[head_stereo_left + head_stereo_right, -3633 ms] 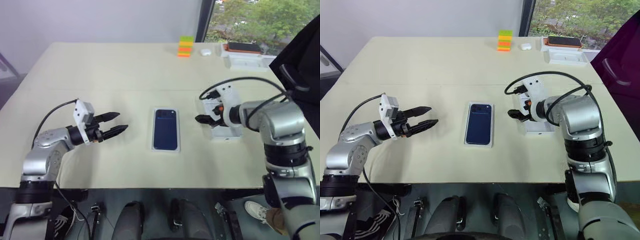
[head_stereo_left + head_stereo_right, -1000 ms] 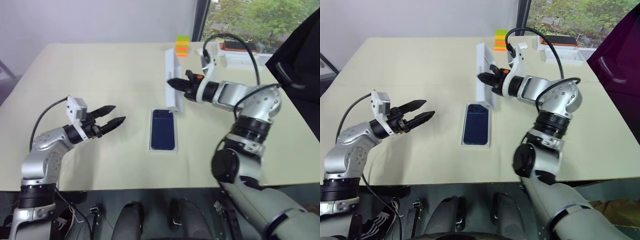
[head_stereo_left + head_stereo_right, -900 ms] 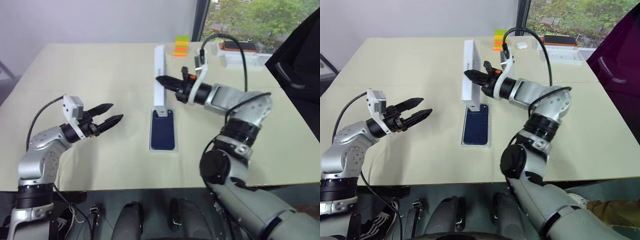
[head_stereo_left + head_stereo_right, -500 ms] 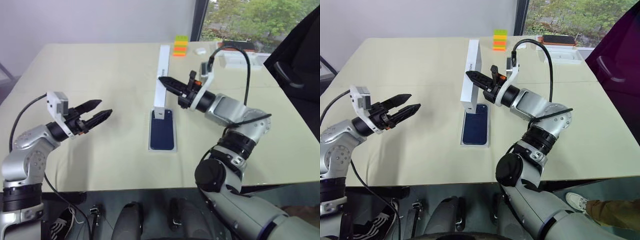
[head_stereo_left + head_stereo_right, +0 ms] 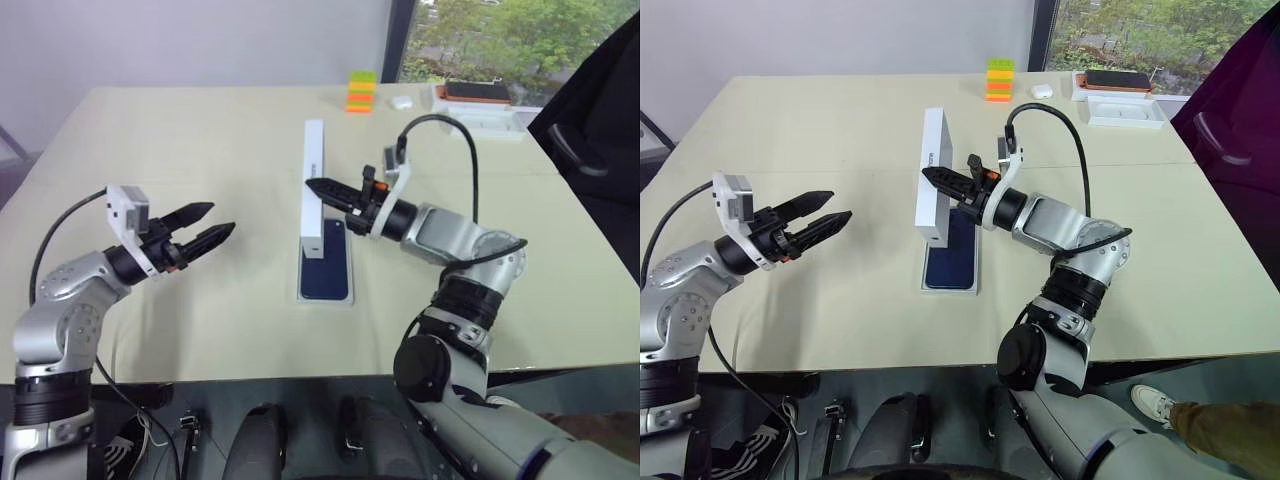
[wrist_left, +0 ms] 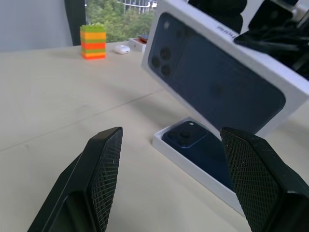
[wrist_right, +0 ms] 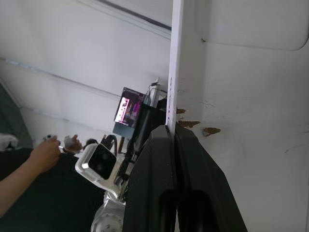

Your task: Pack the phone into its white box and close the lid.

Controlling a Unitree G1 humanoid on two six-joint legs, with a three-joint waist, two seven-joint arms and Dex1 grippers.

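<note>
While the left gripper [image 5: 222, 220] gapes empty, the right gripper [image 5: 316, 187] pinches one lid [image 5: 312, 185] over one phone [image 5: 327, 268].

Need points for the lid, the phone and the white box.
lid [image 6: 222, 82], left wrist view, on the printed dark blue outer face.
phone [image 5: 327, 272], left eye view, on the lower half of its dark back.
white box [image 6: 193, 170], left wrist view, on the white rim nearest the camera.
</note>
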